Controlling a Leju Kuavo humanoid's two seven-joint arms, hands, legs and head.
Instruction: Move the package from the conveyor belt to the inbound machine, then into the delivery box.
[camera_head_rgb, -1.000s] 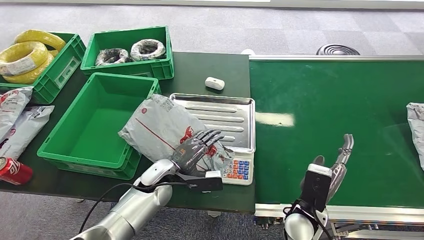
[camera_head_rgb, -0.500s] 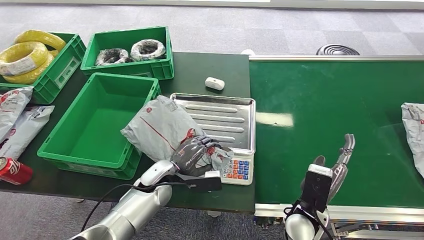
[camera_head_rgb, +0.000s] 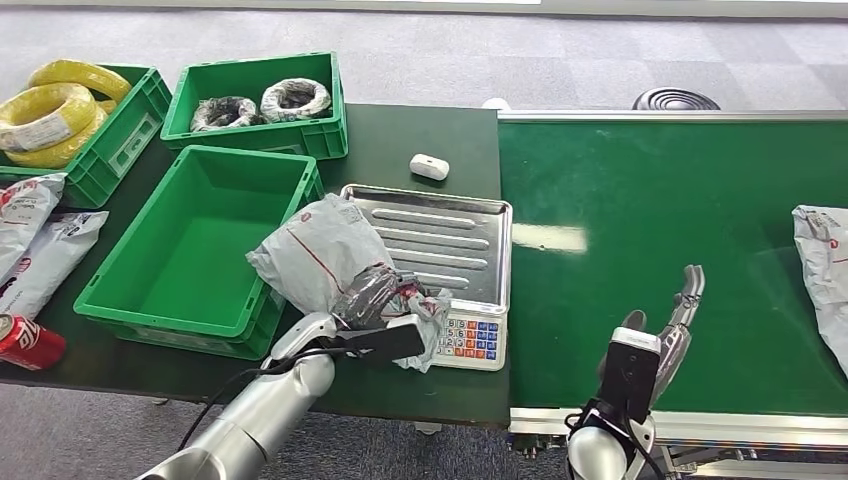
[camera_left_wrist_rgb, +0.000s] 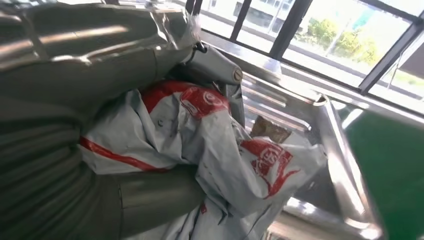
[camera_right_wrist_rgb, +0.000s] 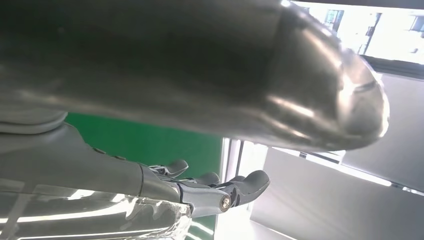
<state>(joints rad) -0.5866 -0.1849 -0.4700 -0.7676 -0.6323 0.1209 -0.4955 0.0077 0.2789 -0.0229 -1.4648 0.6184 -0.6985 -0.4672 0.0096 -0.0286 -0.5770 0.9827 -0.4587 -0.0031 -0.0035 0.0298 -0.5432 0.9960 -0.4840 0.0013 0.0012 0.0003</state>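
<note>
Head view and wrist views of the sorting station. The left robot hand (camera_head_rgb: 372, 300) had its fingers curled into the grey-and-red package (camera_head_rgb: 325, 255), gripping its crumpled near end; the left wrist view showed the thumb (camera_left_wrist_rgb: 155, 192) and a dark finger (camera_left_wrist_rgb: 212, 65) pressed into the bunched plastic (camera_left_wrist_rgb: 220, 145). The package lay across the front left corner of the inbound machine (camera_head_rgb: 455, 245), a scale with a steel tray and a coloured keypad (camera_head_rgb: 470, 338), and its far end overhung the rim of the empty green delivery box (camera_head_rgb: 190, 245) at the scale's 9 o'clock. The right robot hand (camera_head_rgb: 672, 325) stood upright over the near edge of the green conveyor belt (camera_head_rgb: 650, 200), fingers extended and spread, holding nothing. A second package (camera_head_rgb: 822, 265) lay on the belt at its 3 o'clock edge. On the desk (camera_head_rgb: 420, 130), a small white object (camera_head_rgb: 429, 166) sat at the scale's 12 o'clock. Two further green bins held wrapped coils (camera_head_rgb: 260, 100) and yellow cable (camera_head_rgb: 55, 110).
</note>
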